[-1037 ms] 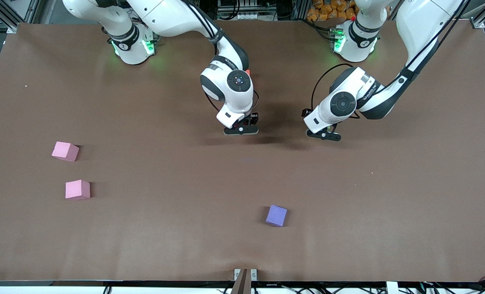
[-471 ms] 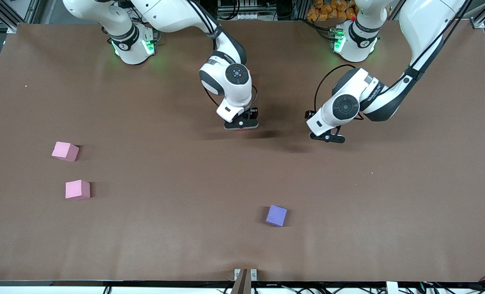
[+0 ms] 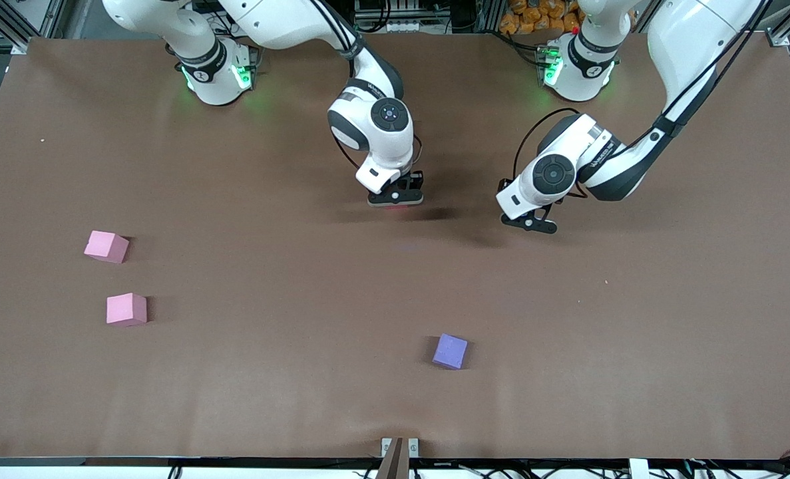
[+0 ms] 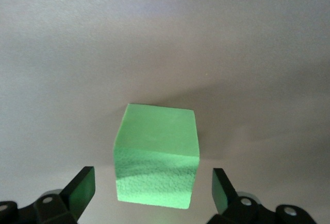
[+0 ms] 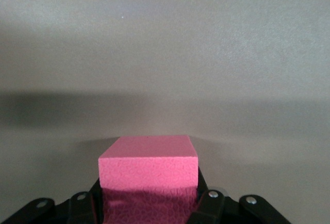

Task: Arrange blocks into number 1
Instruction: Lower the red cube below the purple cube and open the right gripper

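Observation:
My right gripper (image 3: pixel 395 199) is shut on a red block (image 5: pixel 148 170), low over the middle of the table; in the right wrist view the block fills the gap between the fingers (image 5: pixel 206 201). My left gripper (image 3: pixel 529 224) hangs open toward the left arm's end. The left wrist view shows a green block (image 4: pixel 156 154) on the table between its spread fingers (image 4: pixel 82 185), touching neither. From the front the hand hides that green block. A purple block (image 3: pixel 450 350) lies alone, nearer to the front camera than both grippers.
Two pink cubes (image 3: pixel 106 246) (image 3: pixel 126 309) sit close together toward the right arm's end of the brown table (image 3: pixel 634 332). Both arm bases stand along the edge farthest from the front camera.
The right gripper has carried the red block a short way toward the robot bases. The left gripper has shifted only slightly and stays open. The loose cubes have not moved.

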You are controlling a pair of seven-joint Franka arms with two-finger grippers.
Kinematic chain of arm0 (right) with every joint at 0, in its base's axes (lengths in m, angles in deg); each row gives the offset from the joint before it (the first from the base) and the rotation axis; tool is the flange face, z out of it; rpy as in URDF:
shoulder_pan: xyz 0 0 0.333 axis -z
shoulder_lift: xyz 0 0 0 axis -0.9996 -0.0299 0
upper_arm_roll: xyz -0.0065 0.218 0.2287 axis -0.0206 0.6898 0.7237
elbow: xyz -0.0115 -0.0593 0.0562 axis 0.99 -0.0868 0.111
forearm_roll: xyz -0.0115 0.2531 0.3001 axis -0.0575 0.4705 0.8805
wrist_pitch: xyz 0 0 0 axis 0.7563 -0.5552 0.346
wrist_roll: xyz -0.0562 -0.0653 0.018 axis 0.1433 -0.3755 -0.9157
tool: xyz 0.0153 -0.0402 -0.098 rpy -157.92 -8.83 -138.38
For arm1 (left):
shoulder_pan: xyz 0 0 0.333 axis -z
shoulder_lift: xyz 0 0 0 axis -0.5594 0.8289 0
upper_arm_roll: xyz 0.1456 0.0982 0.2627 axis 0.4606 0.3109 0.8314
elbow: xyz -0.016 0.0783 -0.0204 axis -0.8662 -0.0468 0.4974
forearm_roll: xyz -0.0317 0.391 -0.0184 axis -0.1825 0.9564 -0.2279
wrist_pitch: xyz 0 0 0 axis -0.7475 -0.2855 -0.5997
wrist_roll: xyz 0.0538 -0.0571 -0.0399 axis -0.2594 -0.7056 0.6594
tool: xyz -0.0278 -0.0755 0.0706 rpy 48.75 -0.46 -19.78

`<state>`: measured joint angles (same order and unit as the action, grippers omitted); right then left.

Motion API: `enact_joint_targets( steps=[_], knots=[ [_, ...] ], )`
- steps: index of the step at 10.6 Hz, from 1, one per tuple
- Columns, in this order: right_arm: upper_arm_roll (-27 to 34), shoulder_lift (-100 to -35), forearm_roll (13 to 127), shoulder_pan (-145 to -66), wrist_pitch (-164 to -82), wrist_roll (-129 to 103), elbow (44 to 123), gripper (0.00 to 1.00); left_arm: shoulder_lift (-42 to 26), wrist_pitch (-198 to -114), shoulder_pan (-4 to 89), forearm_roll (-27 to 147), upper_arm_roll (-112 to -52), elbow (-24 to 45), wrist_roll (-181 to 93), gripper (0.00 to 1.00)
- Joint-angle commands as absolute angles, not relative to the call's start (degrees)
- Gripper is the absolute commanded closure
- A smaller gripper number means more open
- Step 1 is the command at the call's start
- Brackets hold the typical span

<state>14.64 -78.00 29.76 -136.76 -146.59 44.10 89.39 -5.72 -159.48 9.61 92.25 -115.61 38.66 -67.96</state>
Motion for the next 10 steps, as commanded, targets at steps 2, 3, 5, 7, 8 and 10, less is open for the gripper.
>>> enact_joint_targets(
  steps=[2,3,5,7,8,10],
  knots=[
    [14.27,-75.72,29.74,-137.5,-146.4,45.5,91.94,1.0,-3.35,-159.0,9.85,95.28,-115.64,38.1,-67.59,0.0],
    [14.27,-75.72,29.74,-137.5,-146.4,45.5,92.03,1.0,-3.44,-159.0,9.85,95.63,-115.64,38.02,-67.59,0.11],
    [14.27,-75.81,29.74,-137.5,-146.4,45.59,92.11,1.0,-3.35,-159.0,9.85,96.78,-115.56,37.06,-67.85,0.73],
    [14.27,-75.9,29.74,-137.5,-146.31,46.72,92.11,0.69,-3.35,-159.52,9.93,96.86,-114.85,37.05,-68.64,1.0],
    [14.27,-75.98,29.74,-137.33,-146.39,50.47,92.03,0.3,-3.35,-159.61,9.93,96.86,-114.85,37.05,-69.42,1.0],
    [14.27,-75.9,29.74,-137.24,-146.4,52.44,91.85,0.0,-3.35,-159.61,9.93,97.04,-114.85,35.74,-75.38,1.0]
  ],
)
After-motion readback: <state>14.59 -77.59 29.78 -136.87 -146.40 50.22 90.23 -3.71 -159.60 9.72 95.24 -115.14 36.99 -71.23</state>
